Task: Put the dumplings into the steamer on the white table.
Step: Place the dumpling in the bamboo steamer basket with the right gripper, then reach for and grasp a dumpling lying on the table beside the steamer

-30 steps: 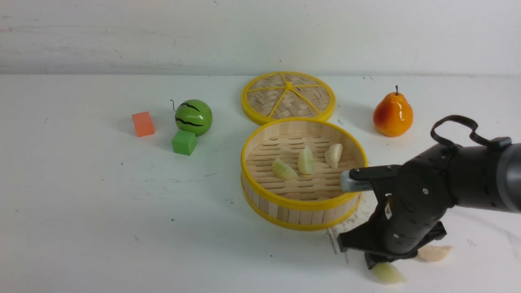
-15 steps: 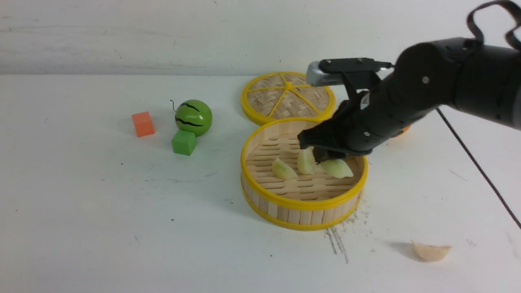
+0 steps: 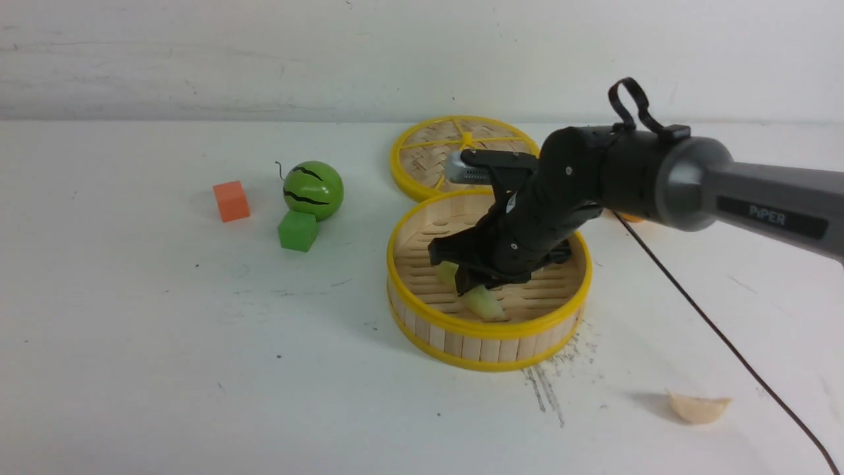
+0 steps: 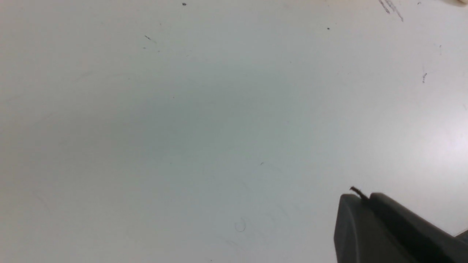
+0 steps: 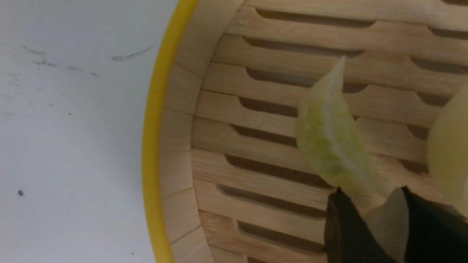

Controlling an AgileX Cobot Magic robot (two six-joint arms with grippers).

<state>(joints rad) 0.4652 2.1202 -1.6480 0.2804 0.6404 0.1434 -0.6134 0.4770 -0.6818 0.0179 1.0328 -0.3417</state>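
Pale green dumpling (image 3: 486, 304) pinched in the right tool (image 3: 476, 285) inside the steamer (image 3: 488, 328); judged light, glossy, slippery; hold across the plump middle; left tool (image 4: 384, 228): nearly closed, empty.

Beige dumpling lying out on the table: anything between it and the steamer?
Nothing visible: only bare white table separates the beige dumpling from the steamer, where the right gripper holds a green dumpling. The black cable passes right of the beige dumpling, away from the steamer.
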